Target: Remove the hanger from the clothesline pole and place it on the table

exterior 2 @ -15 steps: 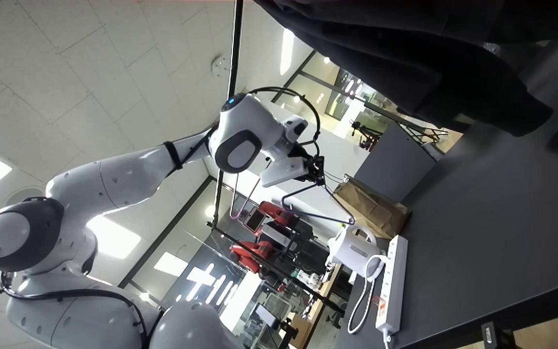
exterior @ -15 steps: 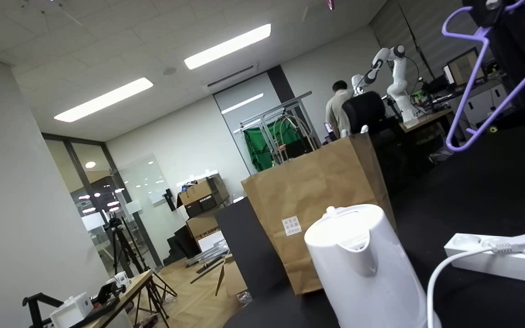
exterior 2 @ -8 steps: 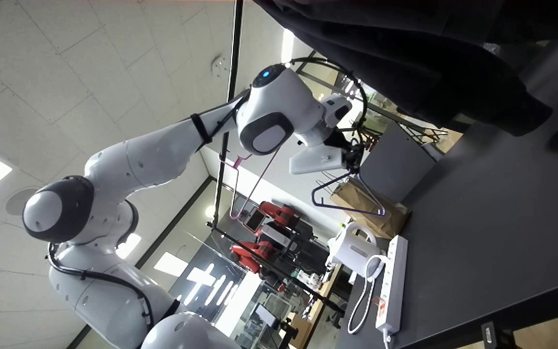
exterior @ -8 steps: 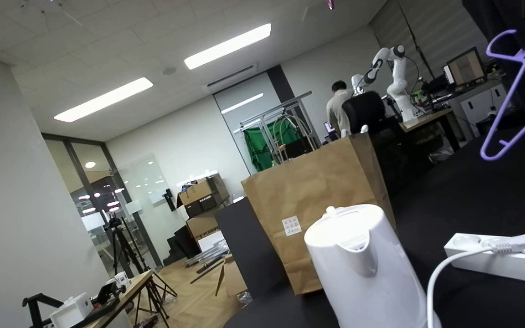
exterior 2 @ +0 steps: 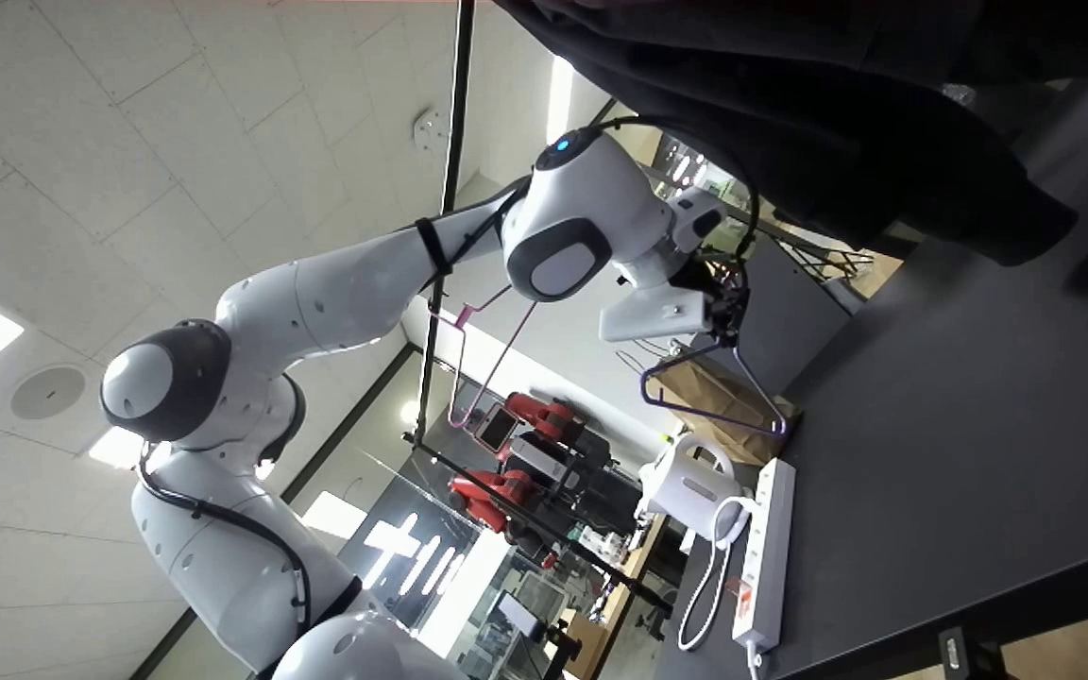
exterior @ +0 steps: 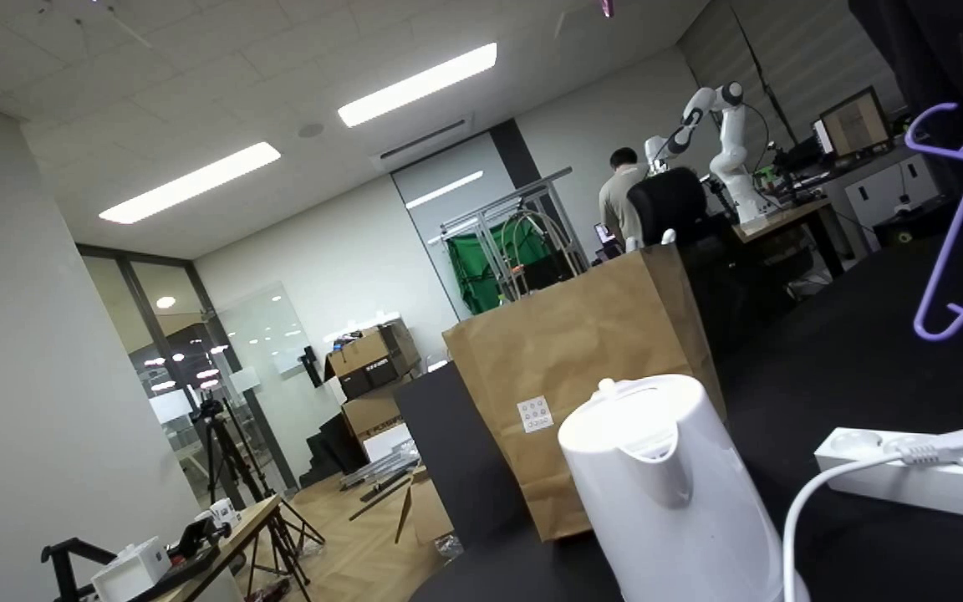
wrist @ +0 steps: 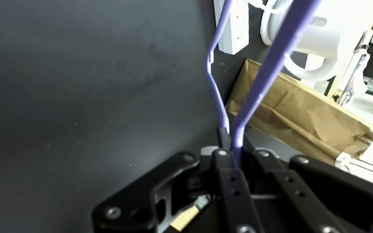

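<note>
Hanger and my pincer lowered toward the black table since the earlier frame, my jaws pinching the hanger, thin wire-like purple triangular outline, glossy highlights, small peg inside one rounded corner, held over the table

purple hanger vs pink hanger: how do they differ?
Support: the purple hanger is clamped in the gripper, clear of the black pole; the pink hanger appears hooked on that pole.
Hidden parts: in an exterior view, the gripper covers part of the purple hanger, while the arm hides part of the pink hanger.
Shared: both are thin, with a roughly triangular outline.
</note>
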Available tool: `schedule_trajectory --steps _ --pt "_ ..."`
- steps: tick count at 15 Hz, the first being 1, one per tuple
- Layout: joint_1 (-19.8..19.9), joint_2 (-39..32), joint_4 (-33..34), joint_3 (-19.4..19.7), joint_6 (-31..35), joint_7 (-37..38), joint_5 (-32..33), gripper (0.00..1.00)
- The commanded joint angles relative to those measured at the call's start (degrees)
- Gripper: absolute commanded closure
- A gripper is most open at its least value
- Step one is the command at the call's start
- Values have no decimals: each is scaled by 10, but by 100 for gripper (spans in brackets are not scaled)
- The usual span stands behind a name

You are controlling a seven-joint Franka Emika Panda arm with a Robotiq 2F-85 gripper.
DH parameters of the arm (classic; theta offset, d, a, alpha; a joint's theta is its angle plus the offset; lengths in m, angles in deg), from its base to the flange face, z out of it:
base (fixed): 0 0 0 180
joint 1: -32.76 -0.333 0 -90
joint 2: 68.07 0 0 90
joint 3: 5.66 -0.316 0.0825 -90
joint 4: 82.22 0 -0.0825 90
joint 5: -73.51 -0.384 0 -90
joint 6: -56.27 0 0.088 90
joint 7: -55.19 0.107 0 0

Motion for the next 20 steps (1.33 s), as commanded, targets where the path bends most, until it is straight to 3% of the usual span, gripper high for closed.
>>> schedule_trajectory --steps 1,4,5,8,14,20 --pt "24 2 1 -24 2 3 4 92" --pt "25 2 1 -24 2 3 4 92" --pt "25 2 1 -24 2 3 4 98" --pt "43 -16 7 -35 0 -26 -37 98" --pt "71 -72 16 -47 4 -105 -169 98" --pt "64 -144 44 -60 31 -159 -313 98"
